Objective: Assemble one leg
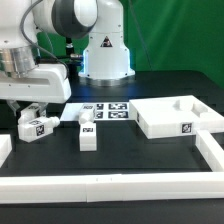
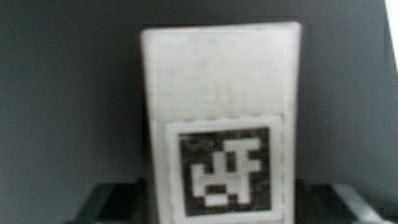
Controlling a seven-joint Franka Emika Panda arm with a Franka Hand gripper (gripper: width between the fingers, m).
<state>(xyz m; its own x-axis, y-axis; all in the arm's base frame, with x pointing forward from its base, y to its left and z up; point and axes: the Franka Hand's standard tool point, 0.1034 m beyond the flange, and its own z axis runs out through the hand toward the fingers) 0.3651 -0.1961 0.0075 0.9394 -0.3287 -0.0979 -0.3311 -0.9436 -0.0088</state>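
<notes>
A leg (image 1: 36, 126), a small white post with a black-and-white tag, sits at the exterior view's left, directly under my gripper (image 1: 33, 112). In the wrist view this leg (image 2: 221, 110) fills the middle of the picture, tag towards the camera. Its near end lies between my gripper's (image 2: 222, 205) dark fingers (image 2: 121, 200), which lie against its two sides. The gripper is opening around it. Three more legs lie on the black table, one nearer the front (image 1: 87, 138) and one just behind it (image 1: 85, 117).
The marker board (image 1: 108, 108) lies behind the loose legs. A large white panel (image 1: 172, 120) lies at the exterior view's right. A low white wall (image 1: 110, 186) runs along the front and sides of the table. The robot's base (image 1: 105, 50) stands at the back.
</notes>
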